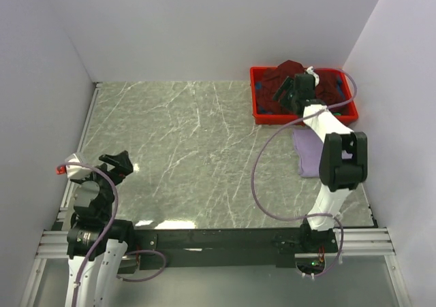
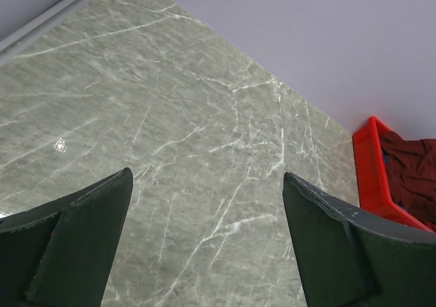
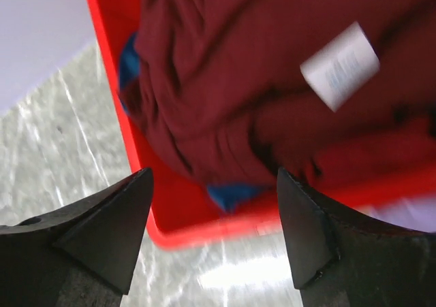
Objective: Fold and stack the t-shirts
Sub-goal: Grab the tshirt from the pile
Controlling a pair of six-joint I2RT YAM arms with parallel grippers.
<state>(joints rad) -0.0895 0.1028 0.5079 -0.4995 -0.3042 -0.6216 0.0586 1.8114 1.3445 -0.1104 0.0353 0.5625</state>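
A dark maroon t-shirt (image 1: 289, 75) lies heaped in the red bin (image 1: 261, 115) at the back right, its white neck tag (image 3: 339, 65) showing in the right wrist view. Teal-blue shirts (image 3: 230, 194) peek out beneath the maroon shirt (image 3: 238, 82). A pale lavender shirt (image 1: 308, 154) lies folded on the table in front of the bin. My right gripper (image 1: 291, 89) hangs open and empty over the bin's near edge (image 3: 204, 229). My left gripper (image 1: 121, 164) is open and empty over the bare table at the near left. The maroon shirt also shows in the left wrist view (image 2: 412, 167).
The marble table top (image 1: 191, 150) stretches between the arms. White walls enclose the back and both sides. The right arm's purple cable (image 1: 262, 178) loops over the table near the lavender shirt. The bin's corner shows in the left wrist view (image 2: 368, 164).
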